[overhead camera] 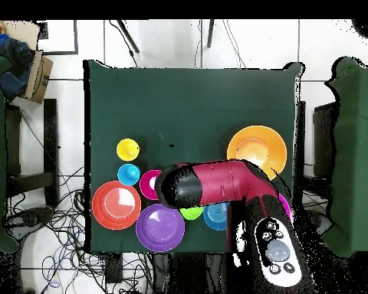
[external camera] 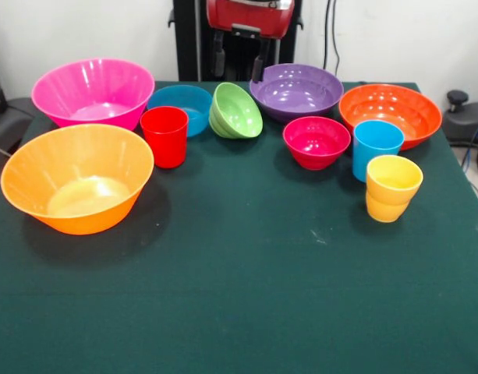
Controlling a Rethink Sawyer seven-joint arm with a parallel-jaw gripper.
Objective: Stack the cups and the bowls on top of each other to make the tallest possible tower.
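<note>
Behind the purple bowl (external camera: 296,91) waits gripper (external camera: 239,66), fingers apart and empty; cups and bowls spread singly, nothing stacked yet.

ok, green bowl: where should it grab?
The green bowl lies tipped on its side, mouth facing the purple bowl. Probably best to come from above and pinch the raised upper rim, one finger inside. The blue bowl crowds its base side.
</note>
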